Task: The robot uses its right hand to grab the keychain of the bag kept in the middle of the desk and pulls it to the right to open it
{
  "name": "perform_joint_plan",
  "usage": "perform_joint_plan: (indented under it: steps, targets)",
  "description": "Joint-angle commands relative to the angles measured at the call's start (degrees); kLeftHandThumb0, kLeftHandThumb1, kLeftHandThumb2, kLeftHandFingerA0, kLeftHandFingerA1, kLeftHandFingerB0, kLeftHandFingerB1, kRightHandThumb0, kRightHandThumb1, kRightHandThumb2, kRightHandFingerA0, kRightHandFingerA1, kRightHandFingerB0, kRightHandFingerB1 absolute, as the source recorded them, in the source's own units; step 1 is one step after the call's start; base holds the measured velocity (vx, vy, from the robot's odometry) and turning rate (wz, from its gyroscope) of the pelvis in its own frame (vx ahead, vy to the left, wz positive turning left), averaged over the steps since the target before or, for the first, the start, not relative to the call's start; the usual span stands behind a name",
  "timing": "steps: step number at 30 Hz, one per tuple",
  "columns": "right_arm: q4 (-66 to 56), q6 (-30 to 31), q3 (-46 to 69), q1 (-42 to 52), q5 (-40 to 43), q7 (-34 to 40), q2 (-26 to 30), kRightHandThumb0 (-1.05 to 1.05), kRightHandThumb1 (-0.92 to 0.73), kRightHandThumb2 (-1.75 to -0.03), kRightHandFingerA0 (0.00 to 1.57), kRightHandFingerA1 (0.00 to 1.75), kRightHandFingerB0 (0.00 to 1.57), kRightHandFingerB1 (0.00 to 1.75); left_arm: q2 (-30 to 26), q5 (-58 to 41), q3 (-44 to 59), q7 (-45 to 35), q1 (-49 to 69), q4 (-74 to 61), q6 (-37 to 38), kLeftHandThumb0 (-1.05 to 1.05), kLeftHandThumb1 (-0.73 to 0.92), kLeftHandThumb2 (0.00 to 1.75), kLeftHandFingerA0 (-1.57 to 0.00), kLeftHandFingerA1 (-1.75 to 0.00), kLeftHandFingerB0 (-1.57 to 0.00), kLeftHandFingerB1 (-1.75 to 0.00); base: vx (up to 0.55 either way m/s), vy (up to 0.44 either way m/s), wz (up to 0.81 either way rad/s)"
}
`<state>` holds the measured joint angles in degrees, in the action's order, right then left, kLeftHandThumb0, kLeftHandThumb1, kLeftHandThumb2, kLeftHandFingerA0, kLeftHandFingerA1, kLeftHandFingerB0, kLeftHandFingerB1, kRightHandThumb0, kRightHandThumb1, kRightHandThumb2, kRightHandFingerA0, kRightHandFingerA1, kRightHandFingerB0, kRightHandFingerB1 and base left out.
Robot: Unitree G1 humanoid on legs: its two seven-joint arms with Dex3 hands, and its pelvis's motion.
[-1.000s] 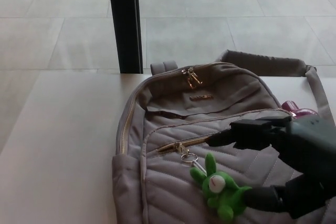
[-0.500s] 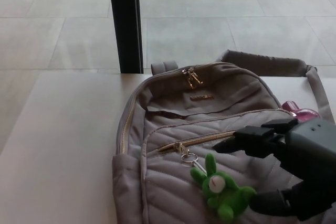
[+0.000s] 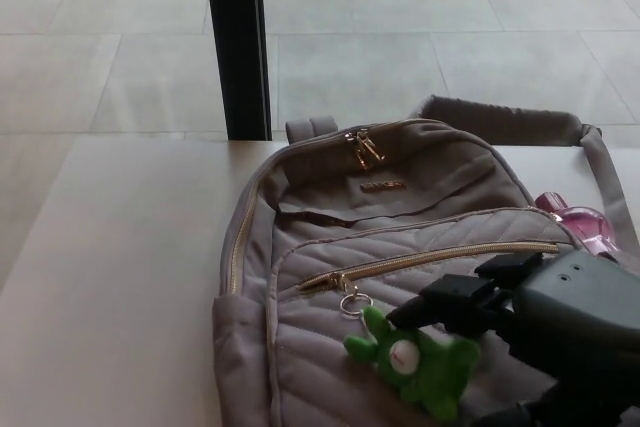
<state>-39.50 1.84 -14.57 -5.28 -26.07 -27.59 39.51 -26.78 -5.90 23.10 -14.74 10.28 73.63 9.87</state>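
One broad pale worktop (image 3: 110, 277) carries everything here, and most of its middle is taken by a grey quilted backpack (image 3: 400, 207) lying on its back, with its padded shoulder strap (image 3: 520, 122) trailing off behind toward the tiled floor (image 3: 400, 37) and a black post (image 3: 238, 42) standing just beyond the worktop's far edge. Next in size is the right robot hand (image 3: 500, 332), coming in from the lower right; its upper fingers (image 3: 440, 305) reach over the green plush frog keychain (image 3: 415, 365) and appear to touch its top, with another finger showing low beneath it, but whether they have actually pinched the toy I cannot tell. No left robot hand shows. A pink object (image 3: 580, 222) peeks out beside the bag's right edge. The frog lies on the front pocket, just right of and below the gold front zipper (image 3: 440, 259), which looks fully closed, its pull at the left end joined to the frog by a small metal ring (image 3: 355, 304). The plush should be light, soft and squashy, so a firm pinch across its body seems the best hold; the ring is thin and likely slippery. The bag is limp fabric and may drag along rather than unzip if the pull is not kept in line with the zipper
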Motion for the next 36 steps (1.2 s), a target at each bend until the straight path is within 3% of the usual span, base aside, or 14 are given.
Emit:
perform_joint_plan:
  steps: [1,3,5,6,10,12,13,16,22,23,28,29,30,36]
  targets:
    - [-0.33,-0.14,-0.93,-0.1,-2.65,-2.71,-0.35,-1.05,-0.62,-1.08,0.5,0.81,0.16,0.51,-0.72,-0.65,0.1,0.46,0.11,0.22,1.01,-0.59,0.8,0.64,-0.6,-0.57,-0.49,-0.39,0.0,0.0,0.0]
    - [-0.54,0.62,-0.81,-0.02,-3.18,-3.67,-0.12,-1.04,-0.77,-0.63,0.48,0.86,0.1,0.42,-0.73,-1.1,0.49,0.42,-0.08,0.19,0.31,-0.6,0.8,0.64,-0.6,-0.61,-0.5,-0.4,0.0,0.0,0.0]
    - [-0.55,1.59,-0.42,0.18,-3.49,-4.53,0.15,-1.03,-0.75,-0.63,0.45,0.82,0.11,0.42,-0.81,-0.45,-0.06,0.62,-0.15,0.04,0.51,-0.6,0.82,0.64,-0.58,-0.59,-0.49,-0.39,0.0,0.0,0.0]
    - [-0.08,1.02,-0.12,0.33,-3.98,-4.27,0.42,-1.05,-0.61,-1.04,0.5,0.83,0.09,0.45,-0.75,-0.45,-0.09,0.57,-0.12,-0.1,0.67,-0.6,0.83,0.64,-0.57,-0.59,-0.49,-0.39,0.0,0.0,0.0]
    - [1.1,0.94,0.9,1.67,-4.13,-3.44,-0.23,-0.95,-0.71,-0.63,0.53,1.22,0.13,0.41,-0.73,-0.48,-0.27,0.58,0.06,-0.64,1.01,-0.61,0.85,0.65,-0.55,-0.57,-0.46,-0.4,0.0,0.0,0.0]
    - [1.43,0.42,1.14,2.19,-4.23,-2.83,-0.73,-0.93,-0.55,-0.95,0.6,1.06,0.11,0.48,-0.74,-0.43,-0.33,0.57,0.09,-0.65,1.06,-0.61,0.86,0.66,-0.56,-0.55,-0.46,-0.4,0.0,0.0,0.0]
    - [1.45,0.3,1.02,2.35,-4.87,-2.68,-1.01,-0.93,-0.72,-0.63,0.57,1.13,0.15,0.4,-0.69,-0.57,-0.22,0.66,0.05,-0.72,0.88,-0.6,0.67,1.03,-0.51,-0.65,-0.41,-0.55,0.0,0.0,0.0]
    - [1.38,0.32,0.68,2.74,-6.01,-2.5,-1.77,-0.93,-0.59,-0.97,0.64,0.85,0.12,0.48,-0.72,-0.06,-0.69,1.07,0.23,-0.85,1.34,-0.61,0.86,0.66,-0.56,-0.55,-0.46,-0.4,0.0,0.0,0.0]
    - [3.21,-2.67,0.24,5.04,-5.78,0.82,-4.71,-0.77,-0.7,-0.61,0.85,0.77,0.29,0.43,-0.6,-0.27,-0.59,0.93,-0.2,-0.42,1.33,-0.64,0.87,0.66,-0.56,-0.55,-0.48,-0.4,0.0,0.0,0.0]
    - [3.43,-3.02,-0.25,5.27,-6.31,1.27,-5.16,-0.71,-0.68,-0.61,0.91,0.82,0.38,0.44,-0.56,-0.19,-0.7,0.92,-0.13,-0.41,1.56,-0.64,0.69,1.06,-0.51,-0.64,-0.4,-0.55,0.0,0.0,0.0]
    - [4.07,-4.07,-1.76,5.87,-8.4,2.84,-6.88,-0.65,-0.66,-0.6,0.95,0.89,0.44,0.51,-0.55,0.02,-1.21,0.96,0.13,-0.56,1.99,-0.65,0.88,0.66,-0.56,-0.54,-0.47,-0.4,0.0,0.0,0.0]
    - [4.8,-5.17,-1.77,5.99,-8.36,4.05,-7.21,-0.63,-0.65,-0.6,0.96,0.91,0.45,0.53,-0.56,-0.06,-1.24,0.8,0.17,-0.59,2.13,-0.64,0.7,1.06,-0.5,-0.64,-0.4,-0.55,0.0,0.0,0.0]
    - [5.22,-4.81,-1.86,5.97,-9.04,4.03,-7.27,-0.61,-0.67,-0.6,0.98,0.94,0.49,0.55,-0.54,-0.1,-1.22,1.2,0.01,-0.44,1.85,-0.66,0.89,0.66,-0.58,-0.56,-0.5,-0.41,0.0,0.0,0.0]
    - [7.25,-6.24,-1.09,7.04,-10.57,6.05,-6.91,-0.49,-0.67,-0.6,1.02,1.14,0.6,0.54,-0.5,-0.15,-1.25,1.73,0.16,0.26,2.11,-0.69,0.89,0.67,-0.61,-0.56,-0.5,-0.4,0.0,0.0,0.0]
